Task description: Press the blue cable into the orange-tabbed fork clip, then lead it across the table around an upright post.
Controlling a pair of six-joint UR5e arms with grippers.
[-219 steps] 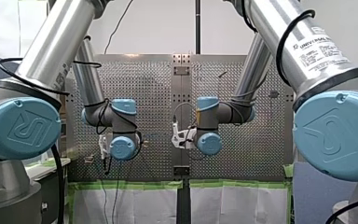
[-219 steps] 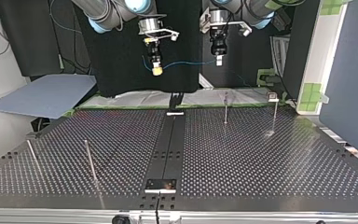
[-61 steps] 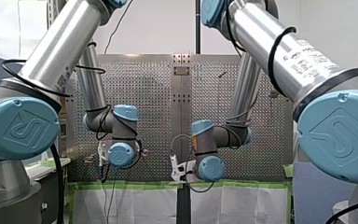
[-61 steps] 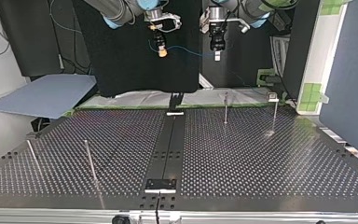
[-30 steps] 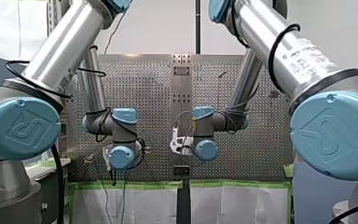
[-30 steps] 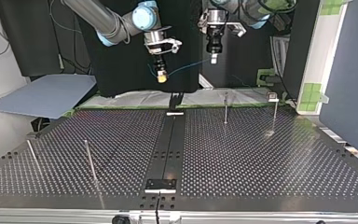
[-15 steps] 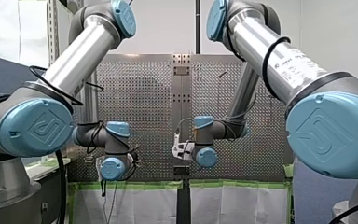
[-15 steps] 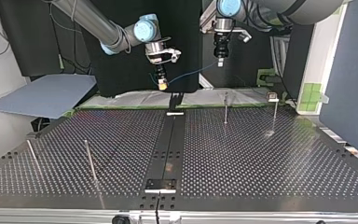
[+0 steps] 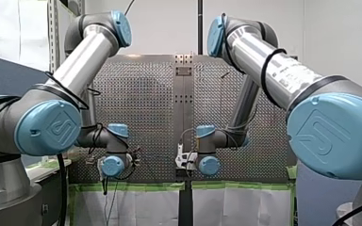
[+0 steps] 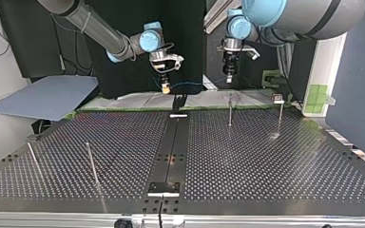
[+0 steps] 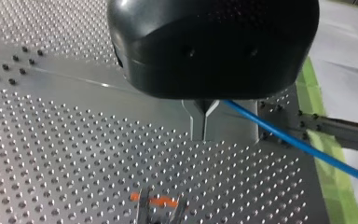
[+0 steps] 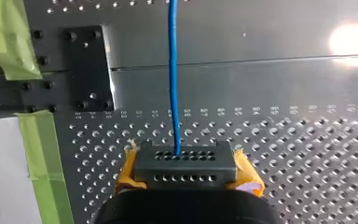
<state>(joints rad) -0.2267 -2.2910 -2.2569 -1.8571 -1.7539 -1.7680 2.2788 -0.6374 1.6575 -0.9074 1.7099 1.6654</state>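
Clip [image 11: 157,206] cut off ahead of left pincer [image 11: 204,136]

cable [image 11: 284,135]: left gripper [image 11: 204,136] to right gripper [image 12: 185,163] | clip [image 11: 157,203]: ahead of left gripper

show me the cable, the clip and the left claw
cable [image 11: 298,142], left wrist view, middle of its free span
clip [image 11: 165,202], left wrist view, orange tab
left claw [image 11: 205,136], left wrist view, between the fingertips

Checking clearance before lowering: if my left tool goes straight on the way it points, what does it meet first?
Most likely the silver perforated metal table, just beside the orange-tabbed fork clip. My left tool, shut on the thin blue cable, lines up slightly off the clip, though depth is unclear.
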